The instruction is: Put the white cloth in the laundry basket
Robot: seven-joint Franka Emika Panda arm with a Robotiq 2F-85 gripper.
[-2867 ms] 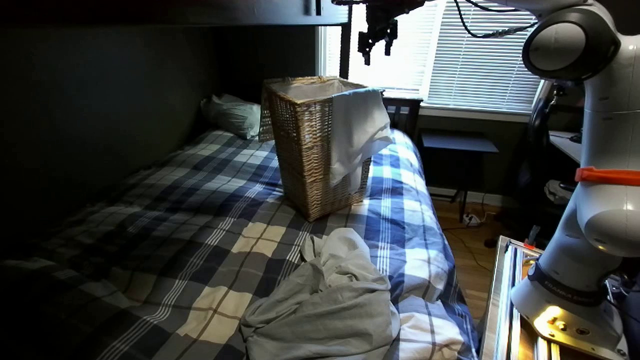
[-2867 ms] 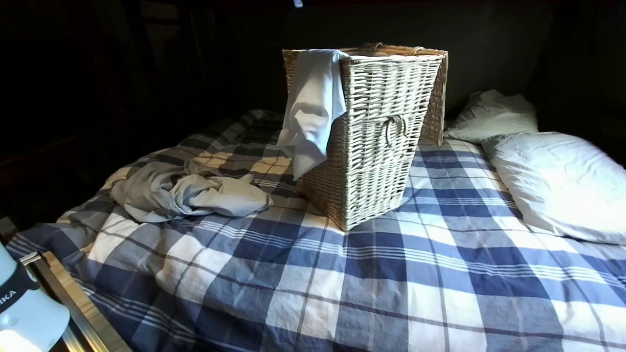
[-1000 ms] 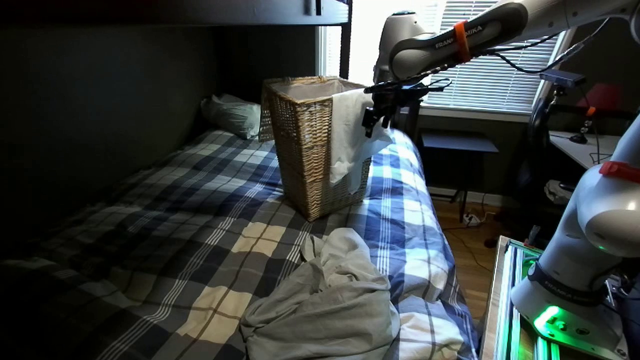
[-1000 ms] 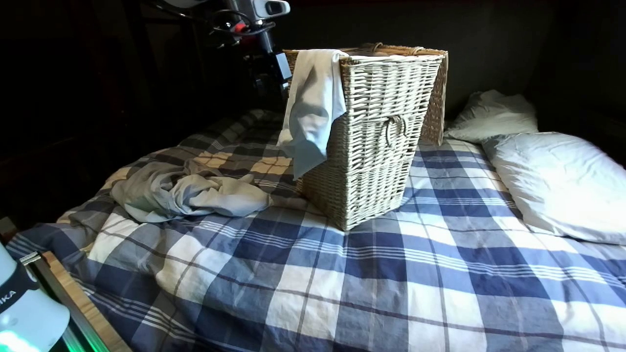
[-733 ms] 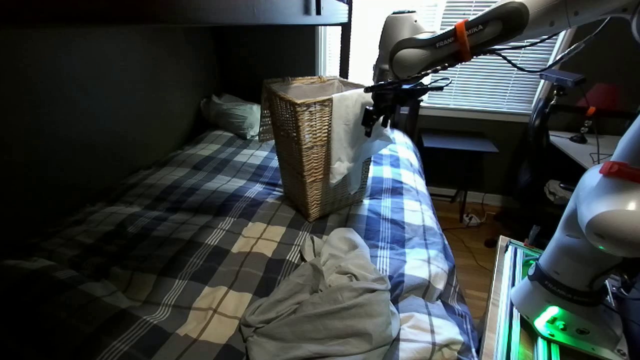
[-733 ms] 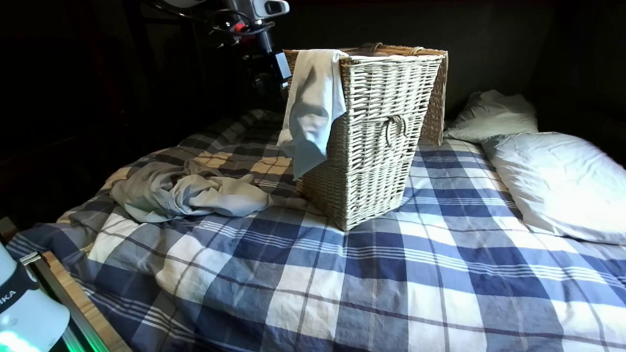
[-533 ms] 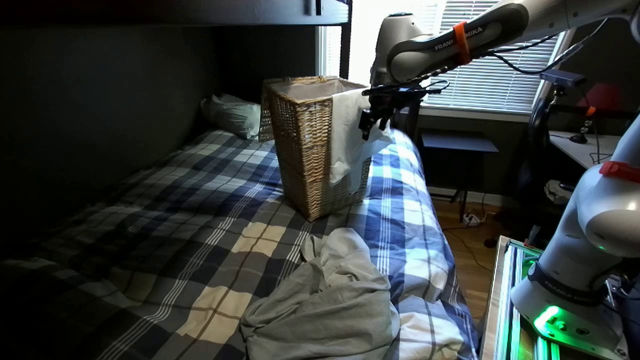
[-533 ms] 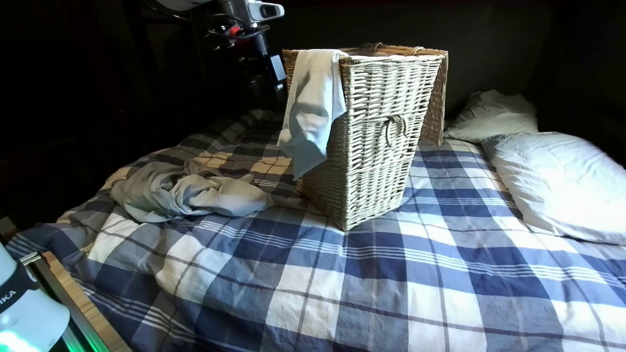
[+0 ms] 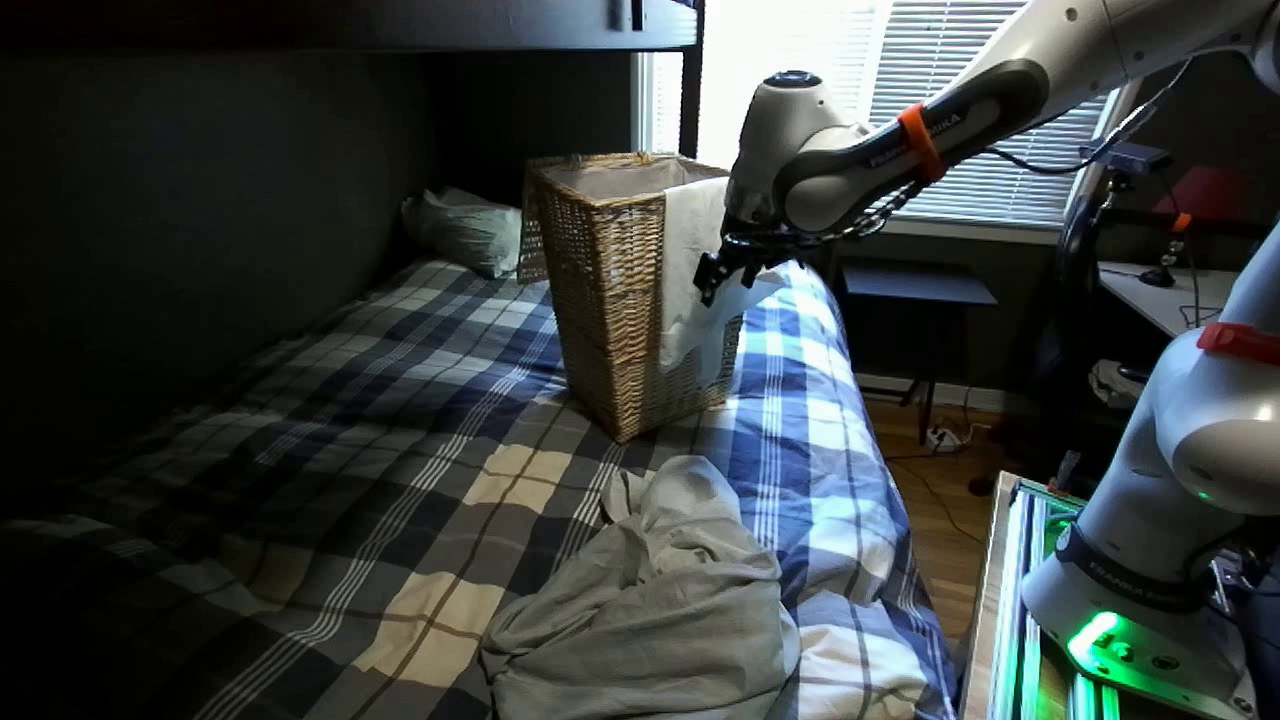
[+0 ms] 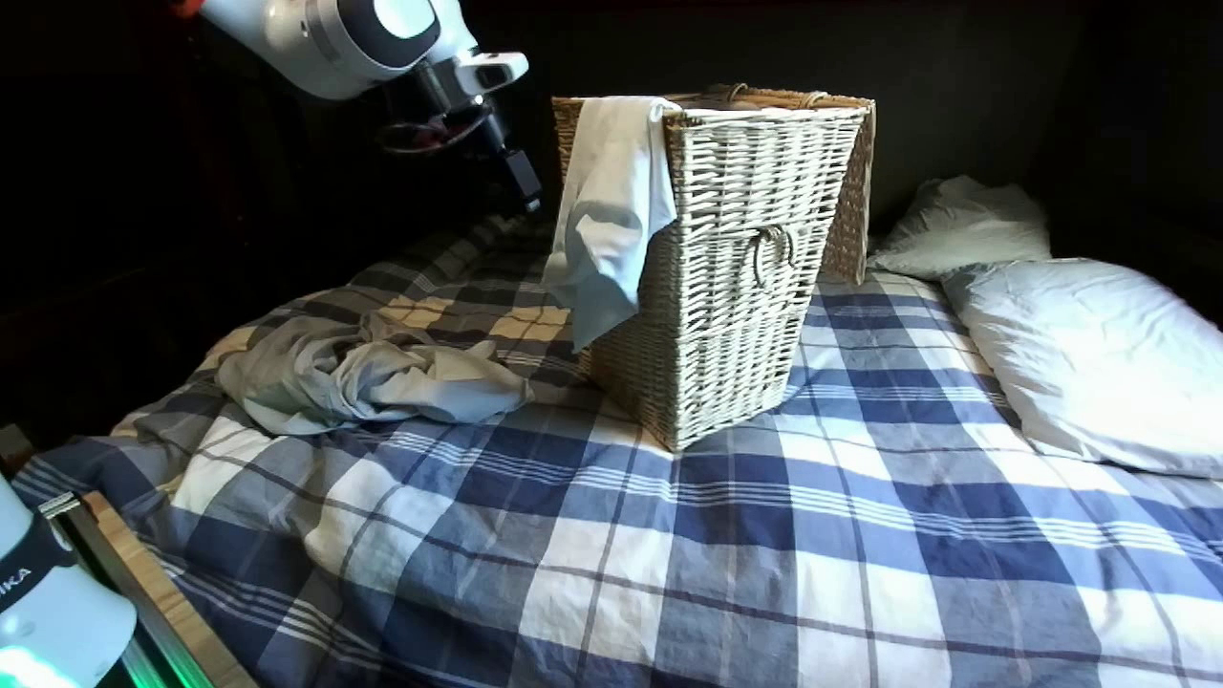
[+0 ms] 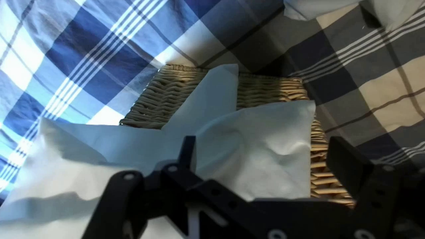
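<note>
The white cloth (image 9: 688, 260) hangs over the rim of the laundry basket (image 9: 600, 300), most of what shows draping down the outside. In an exterior view the basket (image 10: 755, 191) stands upright on the bed, its lid folded back. Just outside the cloth-covered side is my gripper (image 9: 728, 286), below the rim and tilted. A gap separates the visible finger (image 10: 525, 180) from the cloth (image 10: 611, 210) in an exterior view. From the wrist, the open gripper (image 11: 264, 147) has its fingers wide apart, with the cloth (image 11: 259, 156) beyond them; contact cannot be told.
A crumpled grey-white fabric (image 9: 650, 610) lies on the plaid bedspread (image 9: 400, 400) near the basket. Two pillows (image 10: 1099, 354) rest behind it at the bed's head. An upper bunk (image 9: 350, 25) overhangs the dark wall side.
From high above the basket's side, my gripper has come down beside the hanging cloth. Over the last half second it has dropped further and tilted. Cloth and basket have stayed put.
</note>
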